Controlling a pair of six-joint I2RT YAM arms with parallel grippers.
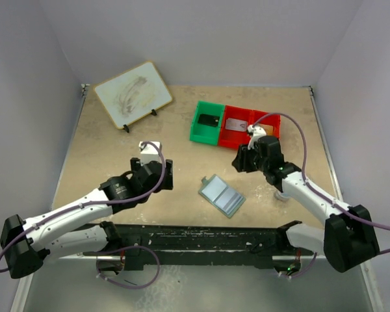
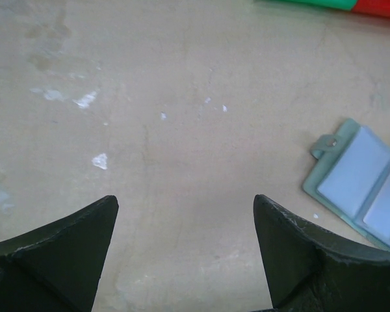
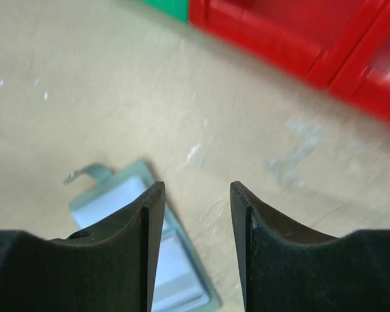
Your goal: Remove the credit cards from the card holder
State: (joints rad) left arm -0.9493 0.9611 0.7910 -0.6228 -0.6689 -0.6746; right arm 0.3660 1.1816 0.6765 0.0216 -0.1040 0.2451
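Since the card holder lay open just near-left of the right tool, that half-spread, empty tool sat way closer than the wide-spread left tool

Card holder runs off the right edge of the left wrist view. On the right wrist view it's half tucked behind the fingers of the right gripper, and the red bins are blurred. Overhead, the dark item in the green bin is too small to tell.
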